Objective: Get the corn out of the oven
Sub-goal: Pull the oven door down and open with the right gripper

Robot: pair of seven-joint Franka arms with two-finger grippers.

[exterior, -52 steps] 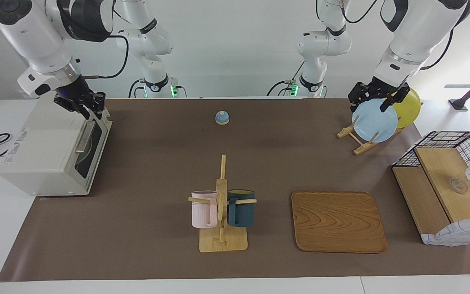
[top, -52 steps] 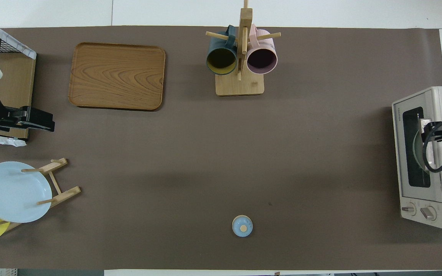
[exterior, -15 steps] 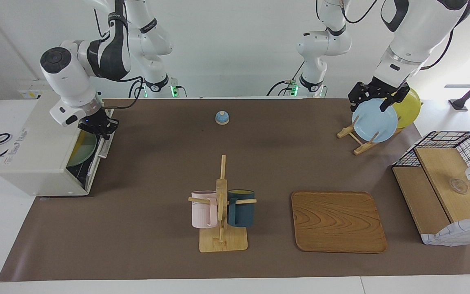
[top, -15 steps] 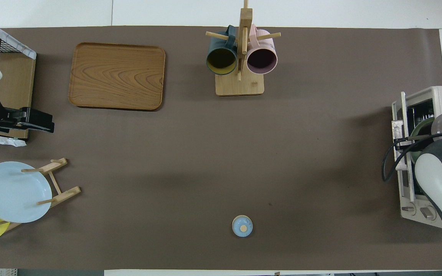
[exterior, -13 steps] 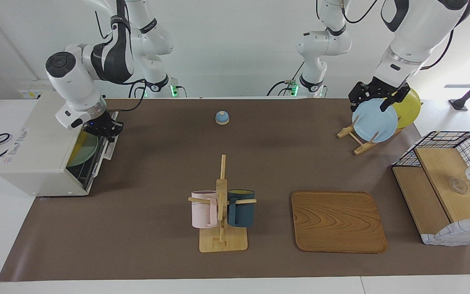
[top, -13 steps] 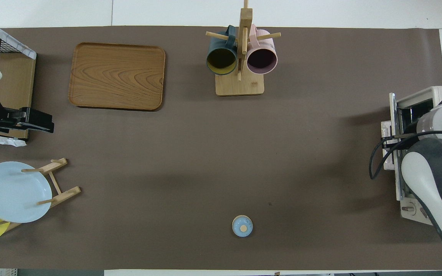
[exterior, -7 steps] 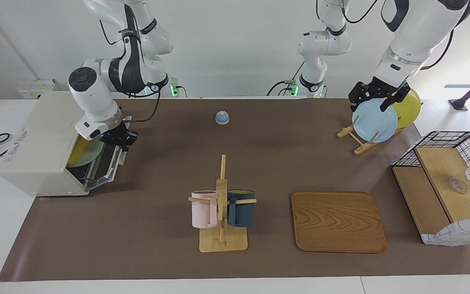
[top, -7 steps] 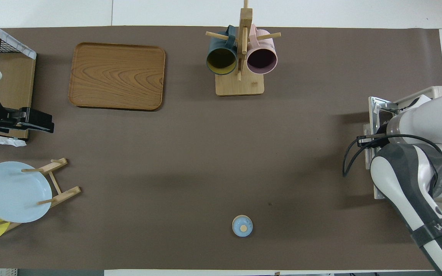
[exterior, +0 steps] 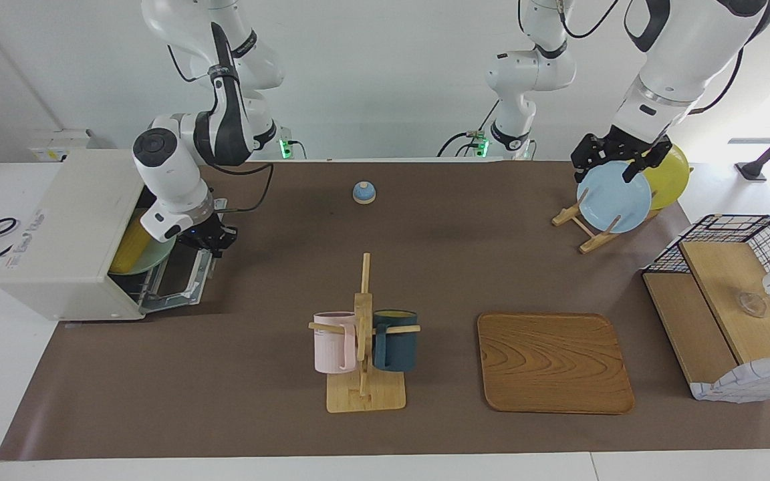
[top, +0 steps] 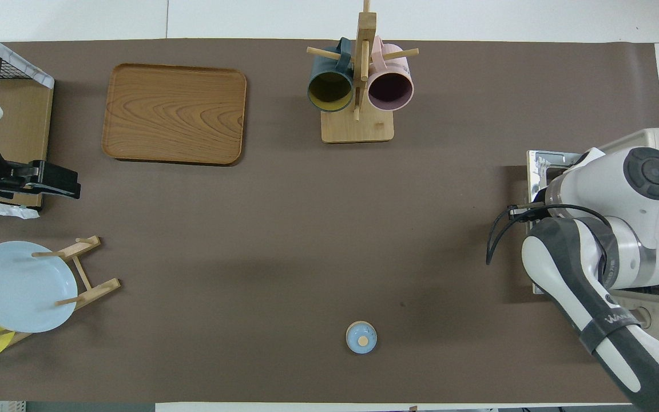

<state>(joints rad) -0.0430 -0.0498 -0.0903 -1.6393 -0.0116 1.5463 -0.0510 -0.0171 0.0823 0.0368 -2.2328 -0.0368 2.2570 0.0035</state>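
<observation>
The off-white oven (exterior: 64, 234) stands at the right arm's end of the table. Its drop-down door (exterior: 181, 284) lies nearly flat, and in the overhead view only a corner of the door (top: 538, 163) shows past the arm. My right gripper (exterior: 211, 239) is shut on the door's handle; from overhead the arm hides it. Inside the oven, the yellow corn (exterior: 127, 244) lies on a pale green plate (exterior: 158, 257). My left gripper (exterior: 615, 160) waits open, up in the air over the plate rack.
A mug rack (exterior: 363, 347) with a pink and a dark blue mug stands mid-table, beside a wooden tray (exterior: 554, 363). A small blue bell (exterior: 363, 192) sits near the robots. The blue plate (exterior: 613, 197), yellow plate (exterior: 672, 174) and basket shelf (exterior: 732, 314) are at the left arm's end.
My right gripper has swung the oven door down and outward, from shut to nearly flat. The corn and green plate now show more. The left arm has not moved.
</observation>
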